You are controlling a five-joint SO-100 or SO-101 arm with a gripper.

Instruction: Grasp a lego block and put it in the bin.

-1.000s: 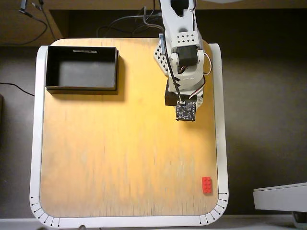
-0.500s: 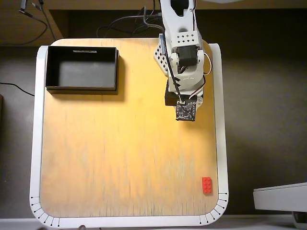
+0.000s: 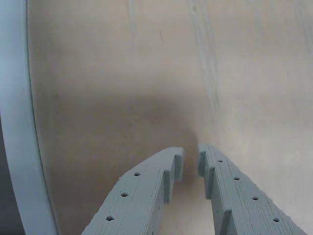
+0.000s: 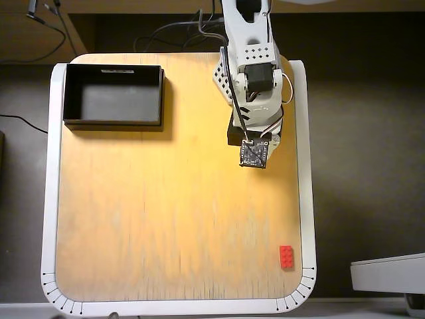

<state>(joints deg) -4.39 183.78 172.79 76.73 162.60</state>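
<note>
Though jaws nearly closed, tips hidden overhead.

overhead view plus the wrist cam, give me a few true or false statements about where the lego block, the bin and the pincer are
1. The lego block lies near the table's lower right corner in the overhead view. True.
2. The bin already holds the block. False: its floor is bare.
3. The pincer is clamped on the block. False: nothing sits between its fingertips, which are nearly together.
4. The bin sits at the table's upper left in the overhead view. True.
5. The arm is directly above the block. False: it is well up the table from it.
</note>
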